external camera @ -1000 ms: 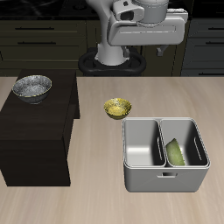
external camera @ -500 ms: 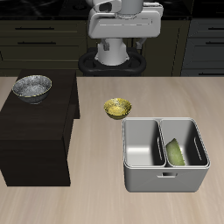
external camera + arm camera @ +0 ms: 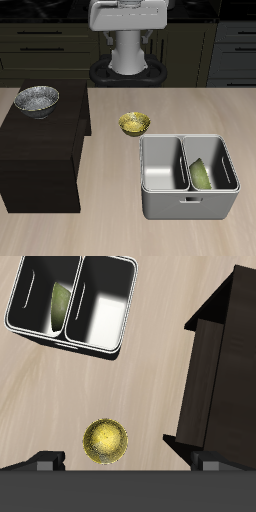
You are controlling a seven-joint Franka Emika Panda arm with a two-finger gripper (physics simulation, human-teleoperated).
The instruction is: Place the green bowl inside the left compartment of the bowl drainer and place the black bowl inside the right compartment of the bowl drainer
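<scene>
The gripper is wide open. Beneath it sits a yellow bowl (image 3: 105, 441). The green bowl (image 3: 201, 174) leans inside the drainer (image 3: 187, 206), in the left compartment. The black bowl (image 3: 36, 100) rests on the dark cabinet (image 3: 40, 160).

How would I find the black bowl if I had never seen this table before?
Look for the big dark cabinet standing on the wooden table. The black bowl sits on top of it, near a back corner. It is the largest bowl, silvery grey with black-and-white speckles, unlike the small yellow bowl on the tabletop or the green bowl leaning inside the bowl drainer.
</scene>
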